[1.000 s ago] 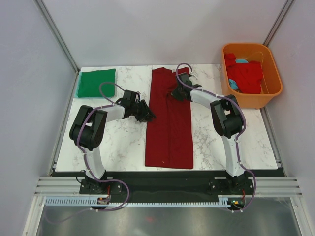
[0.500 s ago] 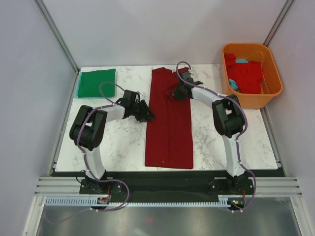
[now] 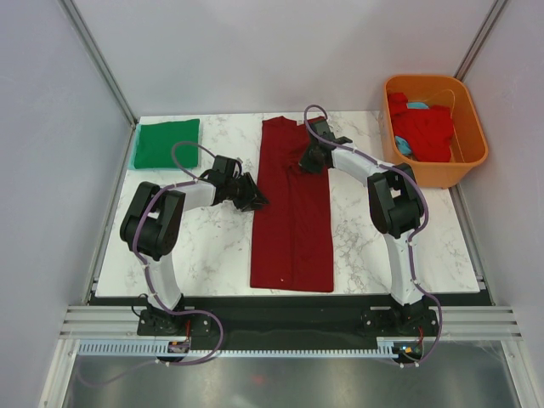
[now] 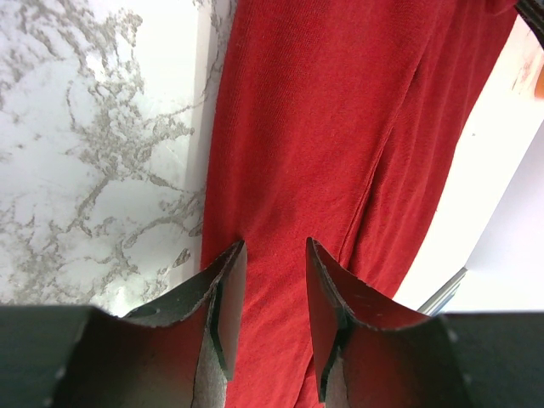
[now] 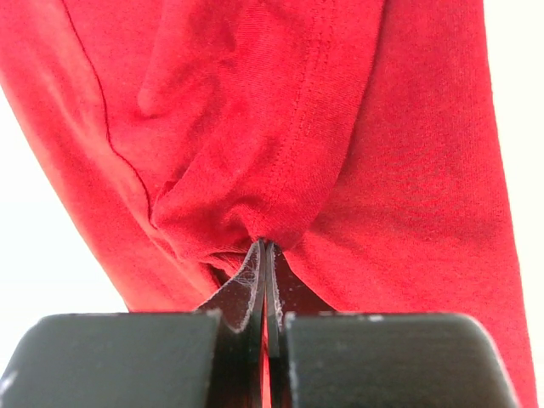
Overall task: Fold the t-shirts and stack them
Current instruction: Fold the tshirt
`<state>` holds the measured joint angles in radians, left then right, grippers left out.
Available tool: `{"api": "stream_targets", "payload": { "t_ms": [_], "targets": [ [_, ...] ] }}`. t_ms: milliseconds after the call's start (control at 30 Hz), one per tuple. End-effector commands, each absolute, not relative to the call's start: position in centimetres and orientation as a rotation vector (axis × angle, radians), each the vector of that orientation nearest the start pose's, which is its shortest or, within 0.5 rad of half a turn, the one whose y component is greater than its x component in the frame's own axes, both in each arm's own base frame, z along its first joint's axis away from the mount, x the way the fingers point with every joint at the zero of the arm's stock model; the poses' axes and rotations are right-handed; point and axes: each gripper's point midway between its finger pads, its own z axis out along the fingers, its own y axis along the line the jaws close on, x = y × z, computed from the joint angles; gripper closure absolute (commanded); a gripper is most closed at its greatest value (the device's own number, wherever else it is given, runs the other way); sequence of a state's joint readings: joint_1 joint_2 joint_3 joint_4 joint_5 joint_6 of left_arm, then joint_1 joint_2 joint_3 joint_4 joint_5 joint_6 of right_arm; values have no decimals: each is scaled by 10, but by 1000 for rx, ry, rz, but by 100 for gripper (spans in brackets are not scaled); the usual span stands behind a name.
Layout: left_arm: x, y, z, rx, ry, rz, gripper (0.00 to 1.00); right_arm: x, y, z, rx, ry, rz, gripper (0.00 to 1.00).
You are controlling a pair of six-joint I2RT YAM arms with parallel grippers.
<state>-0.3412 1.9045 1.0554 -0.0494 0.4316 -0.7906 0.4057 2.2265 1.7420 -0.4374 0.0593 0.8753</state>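
- Maroon t-shirt (image 3: 293,212) lies as a long narrow strip down the middle of the tabletop (image 3: 212,246). A folded green t-shirt (image 3: 167,142) sits at the far left corner, and a red t-shirt (image 3: 422,127) is in the orange tub (image 3: 472,161) on the right.
- Right claw (image 5: 265,246) is clamped tight on a bunched pinch of the maroon t-shirt midway across its far part.
- Left claw (image 4: 272,255) is part-open with nothing between its jaws, at the cloth's left edge.
- Risk: the pinch looks thin. A pull could slip it free or drag only the top layer, undoing the lengthwise fold.
- Risk: only one spot is gripped, so lifting may skew the strip.
- Right wrist view shows the bunching and seam at the pinch. The top view hides that under the arm but gives the whole layout.
- Left wrist view shows the jaw gap, which is unclear from above.
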Motion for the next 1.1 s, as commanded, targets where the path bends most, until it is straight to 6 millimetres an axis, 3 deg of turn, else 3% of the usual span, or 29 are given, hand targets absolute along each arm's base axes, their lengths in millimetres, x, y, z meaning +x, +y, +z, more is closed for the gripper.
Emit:
{"api": "stream_targets", "payload": {
  "t_ms": [0, 267, 533, 900, 1000, 1067],
  "targets": [
    [370, -234, 24, -377, 2626, -960, 58, 506, 241, 83, 541, 2441, 484, 100],
    [368, -234, 25, -378, 2630, -967, 57, 496, 243, 75, 478, 2500, 489, 100],
    [366, -233, 23, -383, 2636, -965, 57, 488, 250, 82, 390, 2520, 545, 100],
    [363, -231, 21, -394, 2642, -952, 55, 476, 235, 65, 328, 2572, 428, 100],
    [363, -230, 25, -385, 2637, -950, 54, 479, 236, 78, 280, 2549, 434, 87],
    [364, -230, 30, -380, 2632, -950, 53, 481, 234, 92, 266, 2530, 438, 83]
  ]
}}
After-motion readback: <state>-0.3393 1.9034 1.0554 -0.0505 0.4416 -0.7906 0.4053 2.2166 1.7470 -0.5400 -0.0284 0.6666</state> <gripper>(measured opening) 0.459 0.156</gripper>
